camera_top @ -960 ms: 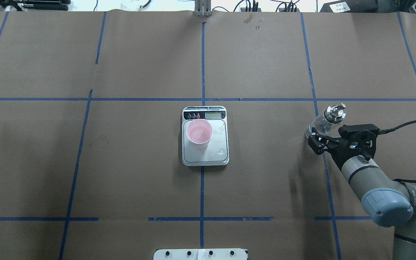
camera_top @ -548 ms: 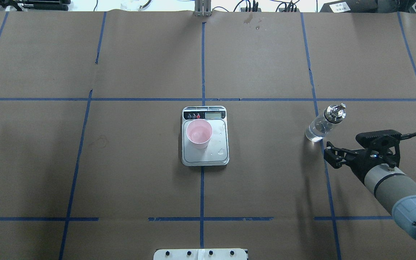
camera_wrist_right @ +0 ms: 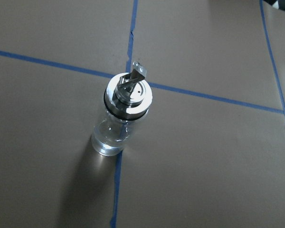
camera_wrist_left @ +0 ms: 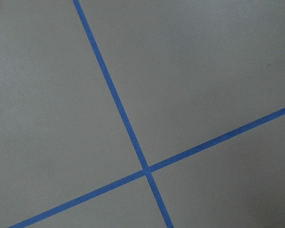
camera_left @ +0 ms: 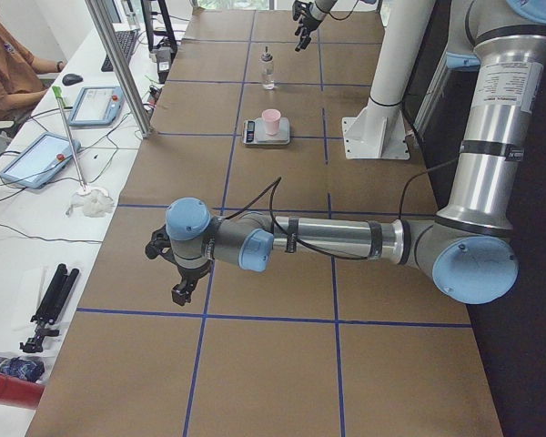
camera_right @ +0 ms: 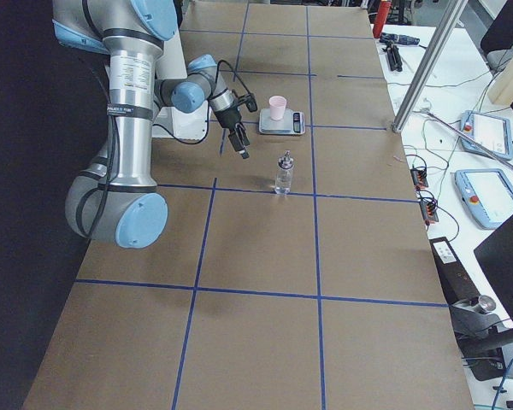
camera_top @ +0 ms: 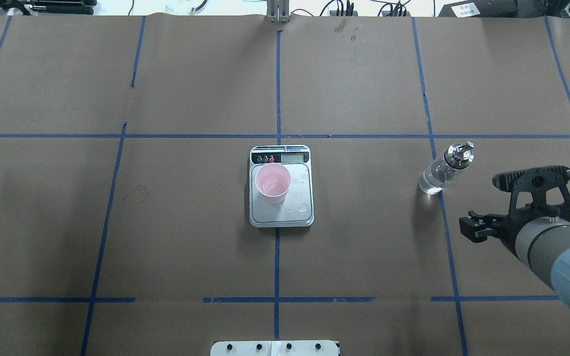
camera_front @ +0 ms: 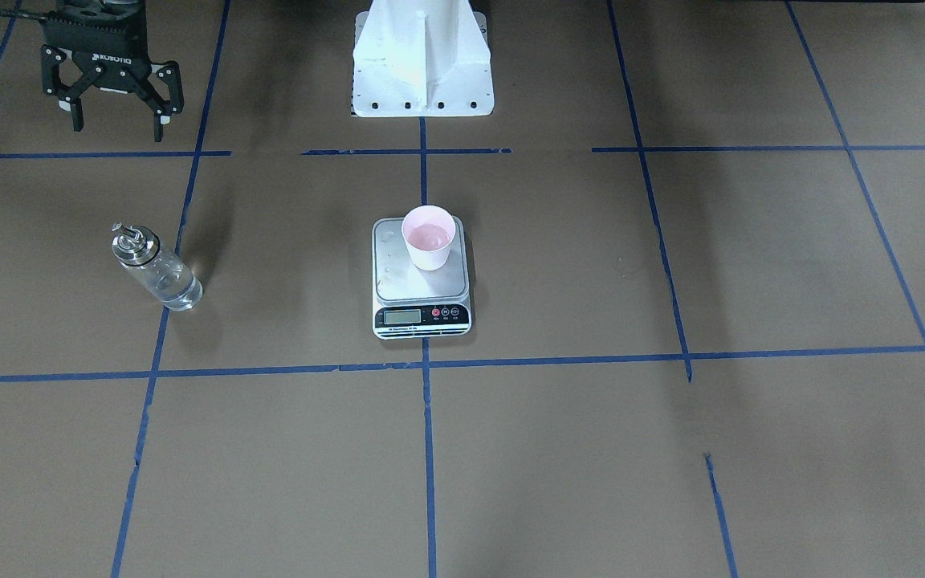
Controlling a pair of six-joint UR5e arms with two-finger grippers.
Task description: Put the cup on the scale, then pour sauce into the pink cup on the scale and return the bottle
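The pale pink cup (camera_top: 272, 183) stands upright on the silver scale (camera_top: 281, 220), left of the platform's middle; it also shows in the front view (camera_front: 429, 237) on the scale (camera_front: 422, 315). The clear glass bottle (camera_top: 441, 173) with a metal spout stands upright on the paper to the right, some clear sauce in its lower part. It shows in the right wrist view (camera_wrist_right: 121, 114). My right gripper (camera_front: 117, 128) is open and empty, apart from the bottle on the robot's side (camera_top: 467, 226). My left gripper (camera_left: 177, 291) shows only in the exterior left view; it is open and empty.
Clear drops (camera_top: 304, 206) lie on the scale's platform beside the cup. The robot's white base (camera_front: 422, 56) stands at the table's near edge. Blue tape lines cross the brown paper (camera_wrist_left: 142, 161). Tablets and cables lie on the side bench (camera_left: 36, 155).
My right gripper has drawn back from the bottle toward the robot's side of the table. The bottle stays upright where it stood. Cup and scale have not moved.
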